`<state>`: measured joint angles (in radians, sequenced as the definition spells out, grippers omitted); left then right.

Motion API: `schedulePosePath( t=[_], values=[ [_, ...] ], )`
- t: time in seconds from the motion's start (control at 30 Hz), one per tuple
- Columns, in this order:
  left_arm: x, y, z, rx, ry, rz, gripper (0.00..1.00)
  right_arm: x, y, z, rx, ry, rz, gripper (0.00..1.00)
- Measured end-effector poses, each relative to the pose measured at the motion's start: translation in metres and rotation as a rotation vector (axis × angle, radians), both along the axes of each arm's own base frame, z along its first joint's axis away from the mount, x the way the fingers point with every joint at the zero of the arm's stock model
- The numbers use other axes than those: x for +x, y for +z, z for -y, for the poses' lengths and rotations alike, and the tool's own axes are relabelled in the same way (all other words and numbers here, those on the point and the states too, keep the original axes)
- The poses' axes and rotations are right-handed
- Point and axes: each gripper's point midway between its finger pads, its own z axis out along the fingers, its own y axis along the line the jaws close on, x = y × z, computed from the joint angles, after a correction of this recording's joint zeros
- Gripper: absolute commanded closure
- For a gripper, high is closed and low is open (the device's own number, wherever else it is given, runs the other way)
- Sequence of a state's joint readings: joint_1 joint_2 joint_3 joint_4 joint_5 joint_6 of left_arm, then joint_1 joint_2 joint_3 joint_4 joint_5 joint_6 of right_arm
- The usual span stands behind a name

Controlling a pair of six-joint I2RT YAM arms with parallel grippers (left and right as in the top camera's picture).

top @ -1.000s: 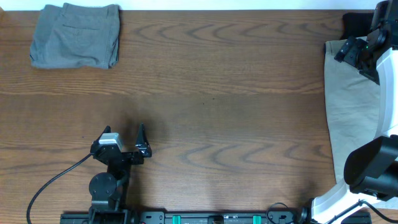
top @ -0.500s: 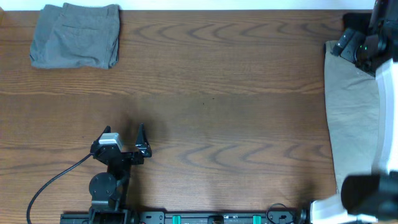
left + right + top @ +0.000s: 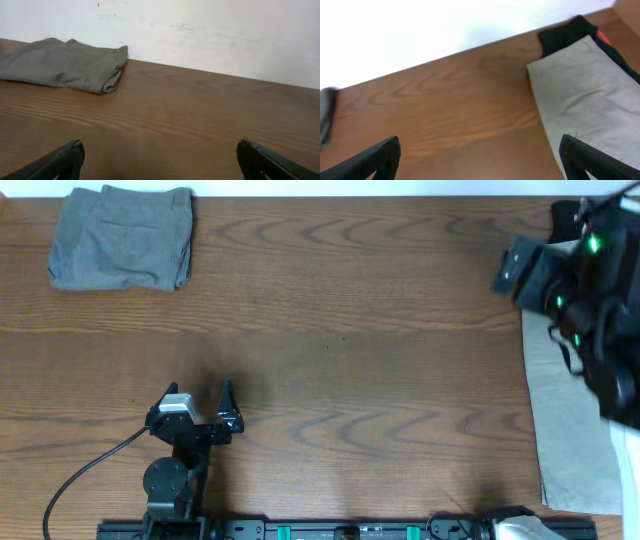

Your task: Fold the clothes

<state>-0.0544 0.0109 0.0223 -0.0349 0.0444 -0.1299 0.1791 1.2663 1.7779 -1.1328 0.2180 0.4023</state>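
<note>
- Lying at the far left corner of the brown wood-grain table [image 3: 350, 330], the taupe-grey woven shorts [image 3: 122, 237] form a compact folded rectangle, with seams and a pocket line showing on top.
- From the left wrist view, the same grey pair sits flat against the foot of a white wall [image 3: 210, 35], its folded edge turned toward the open wood.
- The light beige shorts [image 3: 570, 420] are spread along the right edge of the table, running from the far side down toward the near side, and appear unfolded.
- In the right wrist view, a black garment [image 3: 567, 32] lies at the far end of the beige pair, touching it and partly tucked beneath its upper edge; a small red patch shows on the black fabric.
- The left claw [image 3: 198, 402] is near the front of the table on the left side, well apart from the grey shorts. Its two dark fingers are spread wide and grip nothing.
- A black cable [image 3: 80, 475] curves from the left arm's wrist toward the near left corner.
- The right claw [image 3: 480, 157] is released too: its wrist view shows both fingertips far apart at the lower corners, with bare wood between them and the beige pair off to one side.
- Overhead, the right arm [image 3: 575, 290] looms large and blurred above the far right corner, covering part of the beige shorts.
</note>
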Motion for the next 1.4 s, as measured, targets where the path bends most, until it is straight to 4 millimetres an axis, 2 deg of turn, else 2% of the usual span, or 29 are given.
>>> schedulePosePath(
  t=[0.13, 0.27, 0.4, 0.67, 0.83, 0.97, 1.13, 1.4],
  values=[
    [0.0, 0.0, 0.0, 0.0, 0.001, -0.001, 0.02, -0.023, 0.005, 0.0, 0.013, 0.011, 0.081, 0.01],
    [0.0, 0.0, -0.001, 0.0, 0.003, 0.0, 0.02, -0.034, -0.008, 0.002, 0.033, 0.012, 0.187, 0.01],
    [0.0, 0.0, -0.001, 0.001, 0.006, -0.001, 0.02, -0.043, -0.04, 0.001, 0.061, 0.027, 0.29, 0.01],
    [0.0, 0.0, -0.001, 0.001, 0.007, -0.001, 0.02, -0.063, -0.124, -0.008, 0.108, 0.118, 0.504, 0.01],
    [0.0, 0.0, -0.001, 0.001, 0.007, 0.0, 0.02, -0.071, -0.185, -0.017, 0.09, 0.193, 0.547, 0.01],
    [0.0, 0.0, -0.001, 0.001, 0.007, 0.0, 0.02, -0.074, -0.22, -0.019, 0.083, 0.212, 0.542, 0.01],
    [0.0, 0.0, -0.001, 0.001, 0.007, 0.0, 0.02, -0.075, -0.229, -0.013, 0.071, 0.196, 0.558, 0.01],
    [0.0, 0.0, -0.001, 0.001, 0.007, 0.0, 0.02, -0.077, -0.239, 0.012, 0.041, 0.101, 0.531, 0.01]
  ],
)
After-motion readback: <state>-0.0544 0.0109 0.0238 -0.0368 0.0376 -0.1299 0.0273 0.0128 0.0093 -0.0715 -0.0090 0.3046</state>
